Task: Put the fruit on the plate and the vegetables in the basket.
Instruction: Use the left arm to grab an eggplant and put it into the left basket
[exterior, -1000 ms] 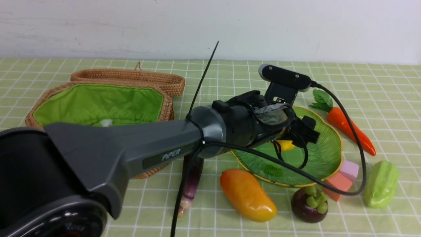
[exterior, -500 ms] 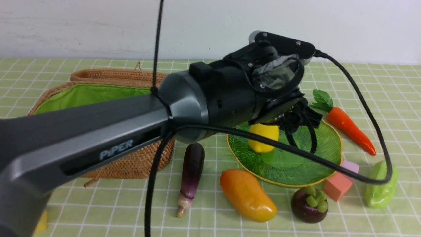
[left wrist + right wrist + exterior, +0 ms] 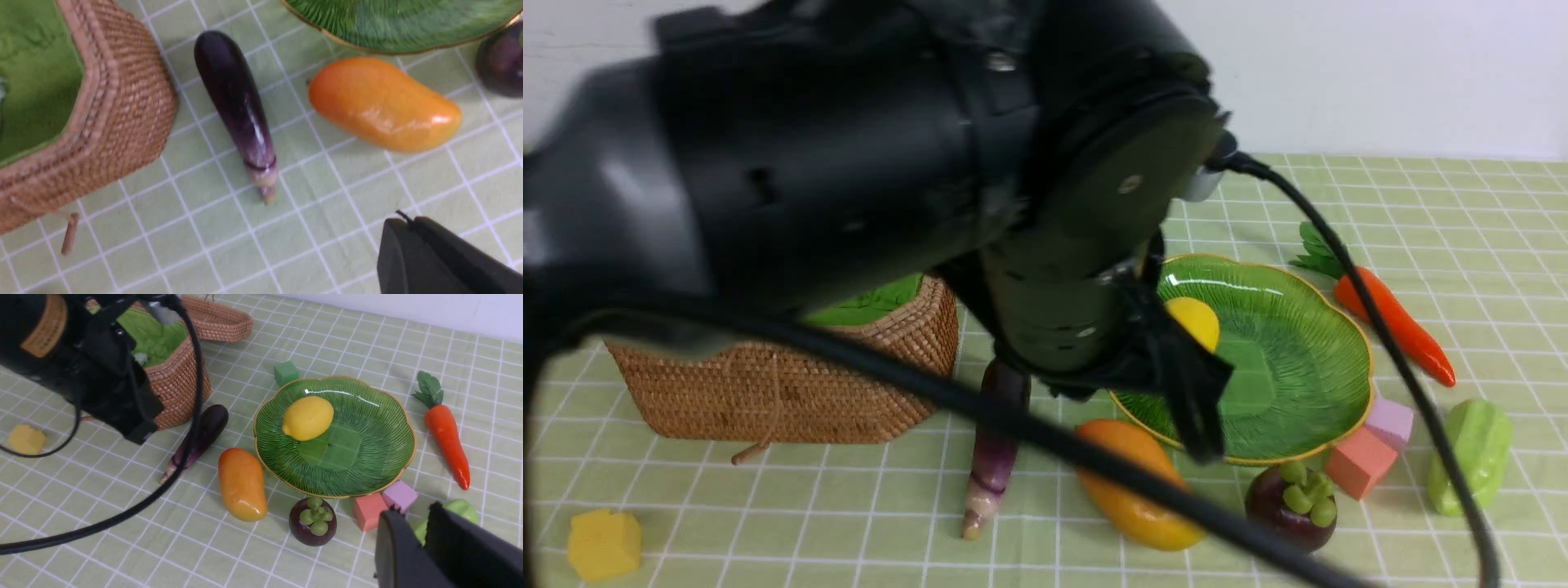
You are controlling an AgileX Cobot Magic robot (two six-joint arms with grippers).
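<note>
White wall (image 3: 1380, 73), green checked tablecloth (image 3: 1486, 212)

Lab setup: checked cloth (image 3: 1462, 204), white wall (image 3: 1380, 73)

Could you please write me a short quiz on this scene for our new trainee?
1. True or false: the lemon lies on the green plate.
2. Which thing lies between the basket and the mango? A carrot; B eggplant; C pink cube.
3. How many pieces of fruit still lie off the plate, on the cloth?
Key: 1 true; 2 B; 3 three.
</note>
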